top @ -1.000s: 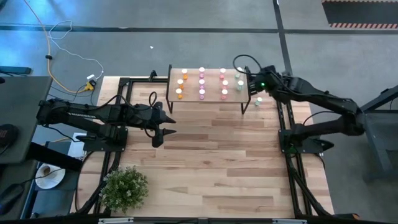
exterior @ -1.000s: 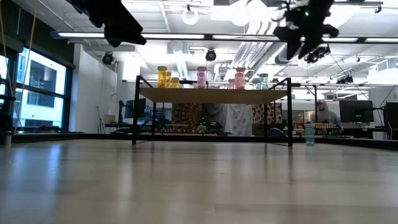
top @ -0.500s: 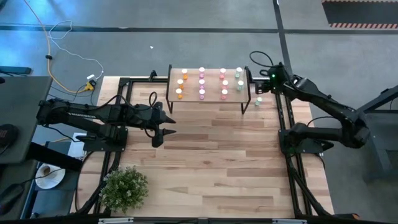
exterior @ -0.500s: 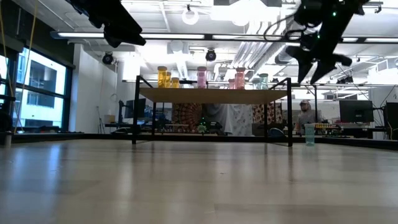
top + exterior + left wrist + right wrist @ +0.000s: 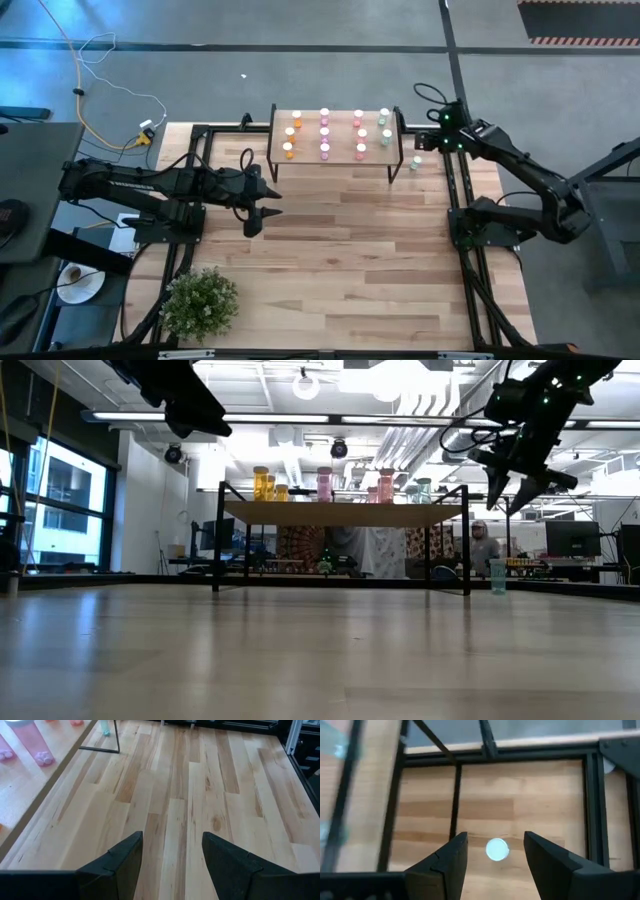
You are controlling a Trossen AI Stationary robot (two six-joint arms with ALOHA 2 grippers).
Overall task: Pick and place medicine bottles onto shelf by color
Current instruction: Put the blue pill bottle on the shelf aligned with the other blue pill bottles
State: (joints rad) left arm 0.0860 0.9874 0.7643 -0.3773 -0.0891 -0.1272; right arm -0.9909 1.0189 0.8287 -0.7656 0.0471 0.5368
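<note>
High view: shelf (image 5: 336, 133) at the table's far edge, bottles in colour rows; one pale green bottle (image 5: 414, 163) on the table just right of it. Right gripper (image 5: 424, 143) above, empty, fingers spread. Left gripper (image 5: 256, 214) idle, near left, released. Right wrist view: bottle (image 5: 497, 849) centred between fingers. Risk: descent clipping shelf leg, toppling it.

The shelf (image 5: 336, 137) is occupying the far middle of the bench (image 5: 340, 250), its top crowded with rows of medicine bottles (image 5: 324, 133). One pale green bottle (image 5: 414, 163) is standing on the bench just beside the shelf's right legs, with the right end effector (image 5: 421, 142) hovering open above it. A potted plant (image 5: 200, 303) is blocking the near left corner. The middle and near right boards are lying open.
</note>
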